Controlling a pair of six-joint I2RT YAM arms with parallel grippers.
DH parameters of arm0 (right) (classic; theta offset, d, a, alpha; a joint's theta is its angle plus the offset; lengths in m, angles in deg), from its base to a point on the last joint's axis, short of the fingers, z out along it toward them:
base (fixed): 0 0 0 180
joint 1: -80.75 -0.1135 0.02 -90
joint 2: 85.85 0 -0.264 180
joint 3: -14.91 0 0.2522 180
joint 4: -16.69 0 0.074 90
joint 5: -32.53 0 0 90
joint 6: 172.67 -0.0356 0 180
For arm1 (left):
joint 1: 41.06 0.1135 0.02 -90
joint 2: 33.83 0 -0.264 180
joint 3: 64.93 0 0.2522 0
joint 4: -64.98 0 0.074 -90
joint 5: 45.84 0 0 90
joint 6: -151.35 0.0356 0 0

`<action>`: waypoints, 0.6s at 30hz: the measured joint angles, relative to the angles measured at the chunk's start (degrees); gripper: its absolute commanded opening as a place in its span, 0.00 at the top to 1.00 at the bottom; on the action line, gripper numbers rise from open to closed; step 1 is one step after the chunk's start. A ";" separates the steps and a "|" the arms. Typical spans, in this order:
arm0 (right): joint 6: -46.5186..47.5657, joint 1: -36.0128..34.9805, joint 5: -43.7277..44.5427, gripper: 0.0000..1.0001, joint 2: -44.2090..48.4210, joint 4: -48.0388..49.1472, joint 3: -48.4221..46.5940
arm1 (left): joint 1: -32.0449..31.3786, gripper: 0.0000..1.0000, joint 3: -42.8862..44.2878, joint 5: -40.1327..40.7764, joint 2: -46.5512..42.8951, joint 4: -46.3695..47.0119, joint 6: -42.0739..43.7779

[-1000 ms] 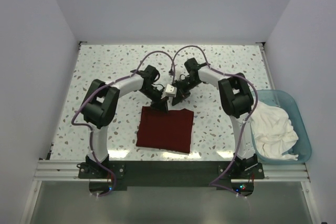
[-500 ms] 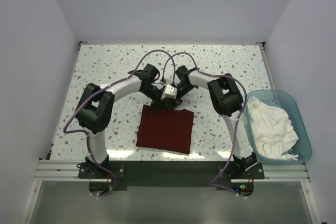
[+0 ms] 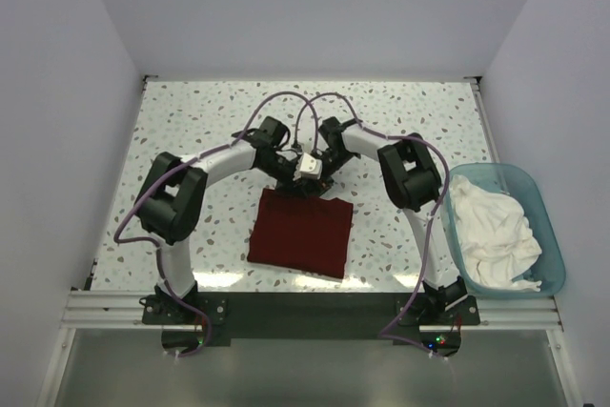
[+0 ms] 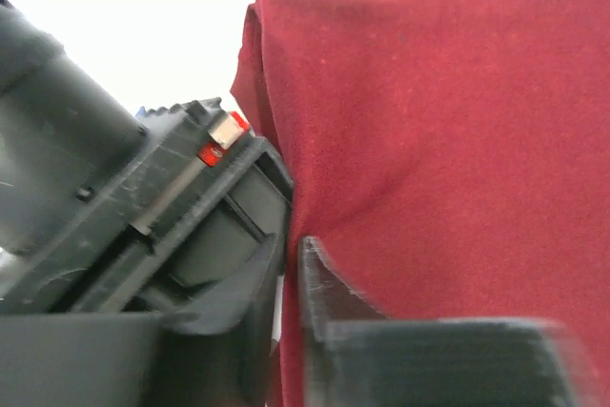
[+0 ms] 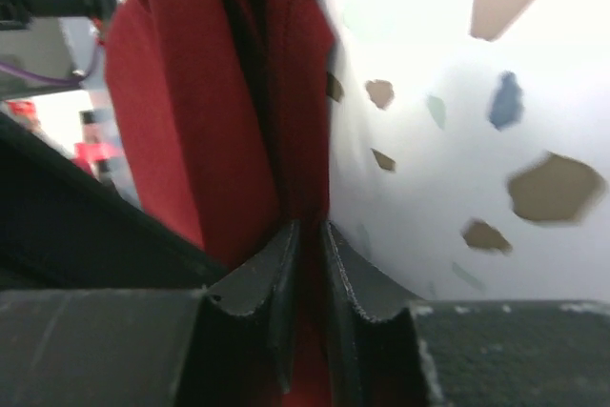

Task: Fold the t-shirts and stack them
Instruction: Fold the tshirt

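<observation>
Where arms (image 3: 224, 154) meet, wrists angled down at maroon t-shirt (image 3: 300, 231) far edge, right gripper (image 5: 310, 264) pinches it; left gripper (image 4: 291, 274) state unclear.

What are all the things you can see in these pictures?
maroon t-shirt: one, dark red, folded flat mid-table
white t-shirt heap: one heap, white, in the tub
tub: one, light blue, right of the table
table: one, white with speckles, under everything
left arm, right arm: two, black and white, near edge
left pincer: one, black, at the shirt's far edge
right pincer: one, black, nipping that same edge
</observation>
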State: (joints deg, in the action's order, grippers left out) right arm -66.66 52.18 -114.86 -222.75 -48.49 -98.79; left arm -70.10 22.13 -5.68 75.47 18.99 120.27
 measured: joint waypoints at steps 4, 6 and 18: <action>3.85 0.66 5.79 0.75 0.00 -4.31 -5.03 | 1.03 0.62 0.26 0.44 -0.02 0.90 -1.57; 6.43 1.16 10.08 0.72 0.00 -6.23 -9.25 | 2.40 0.61 1.55 0.33 -0.02 0.37 -2.54; 16.57 4.04 22.64 0.55 8.22 -15.32 -15.58 | 15.04 0.38 7.48 -0.17 -2.84 -15.19 -4.85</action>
State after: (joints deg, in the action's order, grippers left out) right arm -50.09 56.22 -92.22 -214.53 -63.81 -114.37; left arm -55.06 29.60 -5.86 72.63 3.80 115.42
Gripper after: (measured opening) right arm 0.452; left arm 0.614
